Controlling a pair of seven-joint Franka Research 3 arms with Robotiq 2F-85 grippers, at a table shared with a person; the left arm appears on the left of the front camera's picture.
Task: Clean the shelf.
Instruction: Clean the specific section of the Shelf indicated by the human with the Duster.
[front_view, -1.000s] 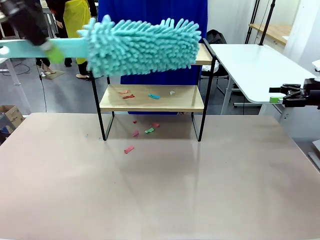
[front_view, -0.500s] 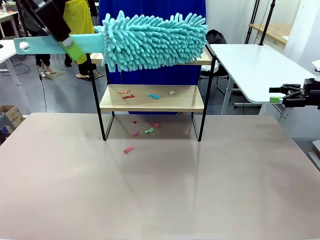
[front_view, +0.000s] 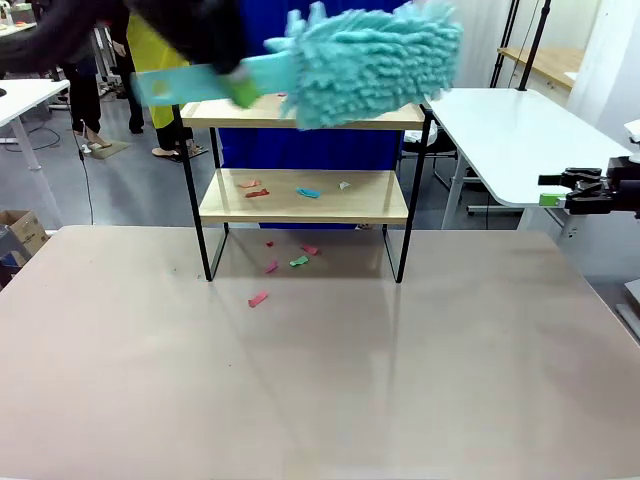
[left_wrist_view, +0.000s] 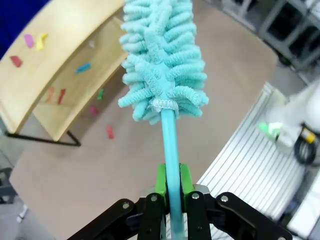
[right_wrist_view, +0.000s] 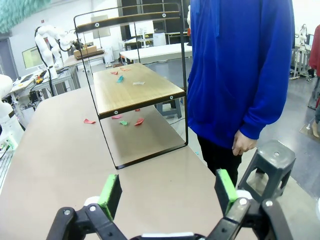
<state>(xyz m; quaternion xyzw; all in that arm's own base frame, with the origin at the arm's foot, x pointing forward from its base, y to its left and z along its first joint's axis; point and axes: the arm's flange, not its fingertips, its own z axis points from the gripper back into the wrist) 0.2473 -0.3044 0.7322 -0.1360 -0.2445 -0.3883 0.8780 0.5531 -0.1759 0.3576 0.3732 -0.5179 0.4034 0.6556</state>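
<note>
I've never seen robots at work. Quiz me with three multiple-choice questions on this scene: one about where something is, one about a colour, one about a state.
1. Where is the duster head?
A) on the table
B) up by the shelf's top board
C) on the lower board

2. What colour is the duster?
A) red
B) white
C) teal

3. How is the right gripper?
A) open and empty
B) shut on the duster
C) shut on a scrap

Answers:
1 B: the head hangs level with the top board.
2 C: its fluffy strands are teal.
3 A: its green pads stand wide apart with nothing between them.
</note>
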